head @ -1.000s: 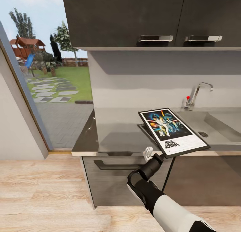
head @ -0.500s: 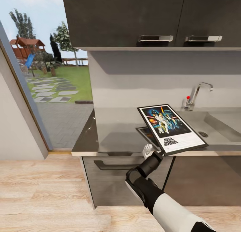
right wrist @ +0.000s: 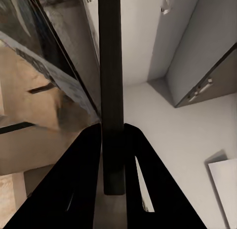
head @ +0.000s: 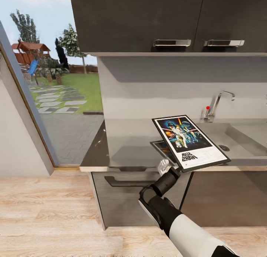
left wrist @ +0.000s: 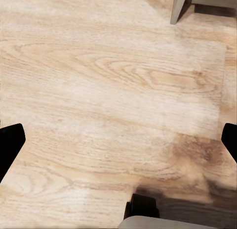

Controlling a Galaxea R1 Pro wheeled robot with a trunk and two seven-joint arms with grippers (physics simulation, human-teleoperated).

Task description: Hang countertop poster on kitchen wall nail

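Right arm: extends from the lower right of the head view, forearm angled up and toward the tabletop (head: 126, 146), wrist bent at the front edge. The right pincer (head: 177, 170) is closed on the near corner of the poster (head: 189, 142). In the right wrist view the two dark fingers (right wrist: 84, 164) sit tight against either side of the poster's black frame edge (right wrist: 109, 90), which runs straight out between them.

Poster: held clear of the tabletop, tilted, its far edge higher than the gripped corner, artwork facing up and lettering toward the robot. Its reflection lies on the grey surface directly beneath. It hangs over the tabletop just left of the sink basin (head: 241, 138).

Left pincer: in the left wrist view only the two dark fingertips (left wrist: 11, 145) appear, at opposite edges of the picture, well apart, with nothing between them. They point down at the pale wooden floor (left wrist: 113, 90).

Containers: the sink basin is moulded into the tabletop at right, with a drain (head: 224, 147) in its floor and a chrome tap (head: 218, 105) behind it. No contents are visible in the part of the basin shown. Two dark wall cupboards (head: 148, 20) above are closed.
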